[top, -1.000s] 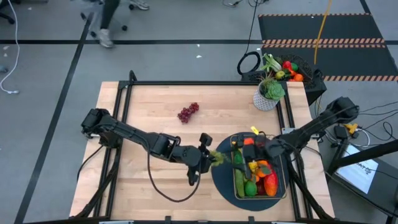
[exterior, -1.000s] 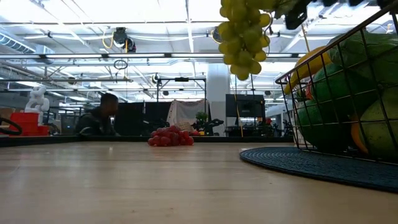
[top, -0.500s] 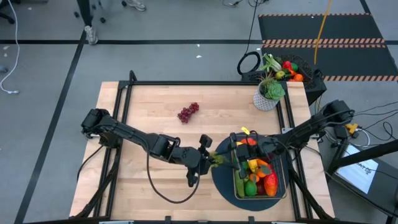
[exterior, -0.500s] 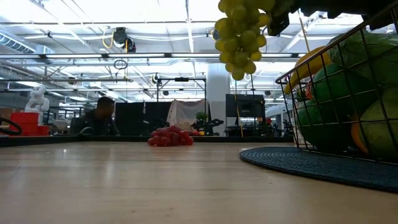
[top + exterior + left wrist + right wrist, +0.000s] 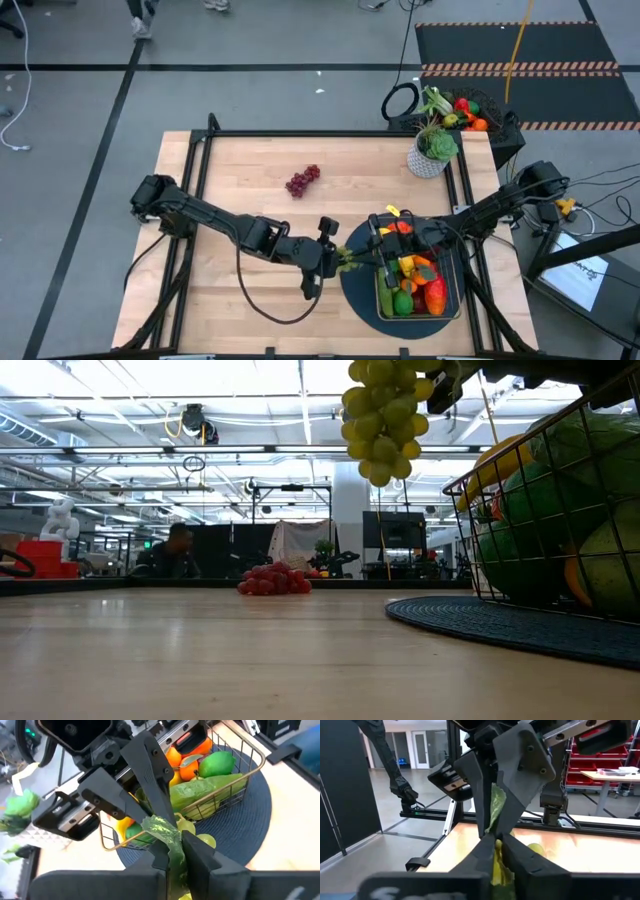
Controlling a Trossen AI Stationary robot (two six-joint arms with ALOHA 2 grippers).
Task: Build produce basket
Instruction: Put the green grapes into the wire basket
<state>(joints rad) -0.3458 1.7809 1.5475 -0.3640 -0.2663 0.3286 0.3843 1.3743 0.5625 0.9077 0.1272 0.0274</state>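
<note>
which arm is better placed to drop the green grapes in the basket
Right. Both jaws are pinched on the green grapes at the leaf, but the right gripper reaches from over the basket, so it need only draw back. The left gripper sits outside the rim.

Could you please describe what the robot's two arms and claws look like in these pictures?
Both arms are dark, jointed and slender, mounted at opposite table edges. A black cable loops loosely beneath the left arm. The left claw has two flat, angular dark-grey fingers; the right claw looks the same, with a pale strip on its housing.
</note>
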